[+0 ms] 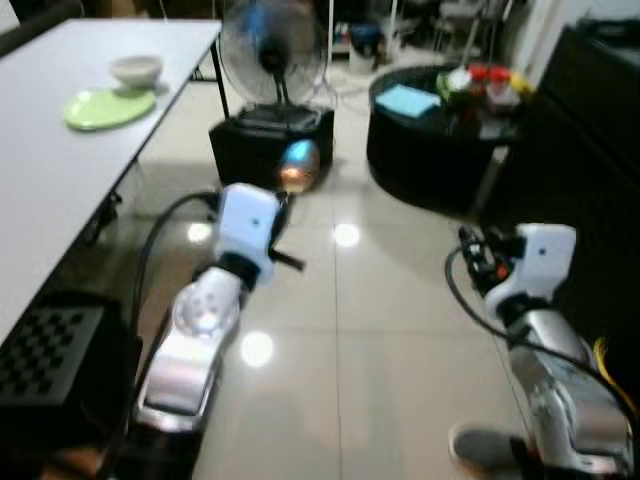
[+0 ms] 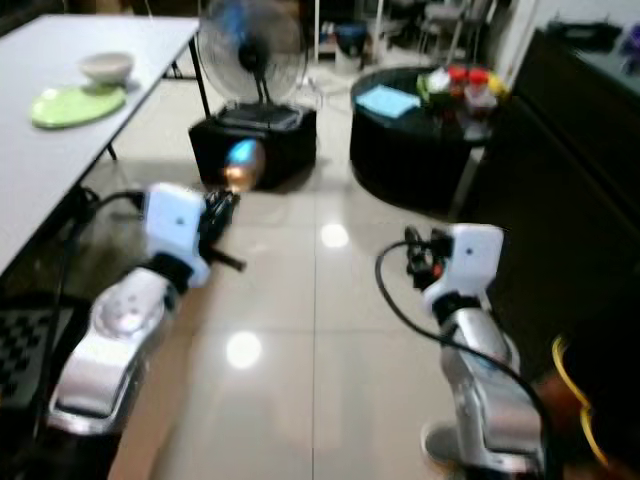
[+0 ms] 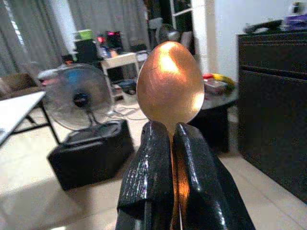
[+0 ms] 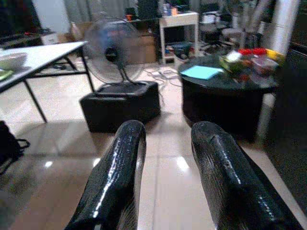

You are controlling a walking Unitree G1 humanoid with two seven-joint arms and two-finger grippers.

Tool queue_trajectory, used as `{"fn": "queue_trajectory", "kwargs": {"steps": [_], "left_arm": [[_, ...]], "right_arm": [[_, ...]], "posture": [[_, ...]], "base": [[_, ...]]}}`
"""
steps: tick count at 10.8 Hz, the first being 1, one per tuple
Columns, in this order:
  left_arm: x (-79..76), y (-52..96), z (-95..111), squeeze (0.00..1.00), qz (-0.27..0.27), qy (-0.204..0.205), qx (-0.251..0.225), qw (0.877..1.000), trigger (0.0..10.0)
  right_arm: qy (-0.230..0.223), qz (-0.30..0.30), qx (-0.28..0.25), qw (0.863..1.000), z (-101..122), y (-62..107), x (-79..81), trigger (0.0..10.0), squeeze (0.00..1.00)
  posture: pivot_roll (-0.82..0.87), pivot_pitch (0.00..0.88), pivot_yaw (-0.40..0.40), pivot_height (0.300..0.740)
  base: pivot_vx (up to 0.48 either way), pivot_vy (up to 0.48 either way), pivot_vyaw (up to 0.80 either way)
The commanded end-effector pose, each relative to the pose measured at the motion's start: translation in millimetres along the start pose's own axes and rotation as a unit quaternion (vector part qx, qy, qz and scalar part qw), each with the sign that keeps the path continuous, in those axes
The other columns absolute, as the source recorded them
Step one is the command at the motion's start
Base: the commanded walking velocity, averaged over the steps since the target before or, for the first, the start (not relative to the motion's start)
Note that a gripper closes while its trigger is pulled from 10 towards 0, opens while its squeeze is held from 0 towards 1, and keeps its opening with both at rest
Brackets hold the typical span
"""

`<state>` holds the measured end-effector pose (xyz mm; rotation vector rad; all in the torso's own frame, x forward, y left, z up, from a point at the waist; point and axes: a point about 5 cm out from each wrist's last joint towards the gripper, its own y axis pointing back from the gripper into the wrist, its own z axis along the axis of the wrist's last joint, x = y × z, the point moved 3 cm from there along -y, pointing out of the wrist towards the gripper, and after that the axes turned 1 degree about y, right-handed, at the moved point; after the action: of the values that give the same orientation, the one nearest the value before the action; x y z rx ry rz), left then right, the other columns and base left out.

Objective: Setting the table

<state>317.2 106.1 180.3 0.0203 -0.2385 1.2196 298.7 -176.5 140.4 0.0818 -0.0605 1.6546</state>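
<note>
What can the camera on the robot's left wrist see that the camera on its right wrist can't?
The left wrist view shows a shiny copper spoon pinched between the left gripper's black fingers. The right wrist view shows the right gripper open and holding nothing, plus a white bowl on the white table and a blue sheet on the round black table. Both show the standing fan on its black box and the tiled floor.

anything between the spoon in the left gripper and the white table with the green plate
Nothing visible blocks it. The left gripper holds the spoon over open tiled floor; the white table with the green plate and bowl lies ahead to the robot's left.
</note>
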Motion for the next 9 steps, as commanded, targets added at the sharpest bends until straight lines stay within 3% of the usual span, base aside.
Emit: {"fn": "queue_trajectory", "kwargs": {"steps": [1, 5, 9], "left_arm": [[12.3, 3.2, -1, 0.0, 0.019, -0.012, 0.002, 1.0, 10.0], [25.1, 3.4, -4, 0.0, 0.045, -0.014, 0.01, 0.999, 10.0], [24.4, 4.4, -7, 0.0, 0.045, -0.016, 0.015, 0.999, 10.0]], "right_arm": [[-0.001, 0.018, -0.009, 1.0, 3, -4.9, 10.9, 10.0, 0.0], [-0.005, 0.029, -0.012, 0.999, 3, -5.3, 20.9, 10.0, 0.0], [0.007, 0.009, -0.01, 1.0, 3, -5.1, 8.0, 10.0, 0.0]], "posture": [[0.04, 0.0, -0.013, 0.74], [0.03, 0.0, -0.007, 0.74], [0.03, 0.0, -0.009, 0.74]], "base": [[0.442, 0.0, 0.0], [0.442, 0.0, 0.0], [0.442, 0.0, 0.0]]}}
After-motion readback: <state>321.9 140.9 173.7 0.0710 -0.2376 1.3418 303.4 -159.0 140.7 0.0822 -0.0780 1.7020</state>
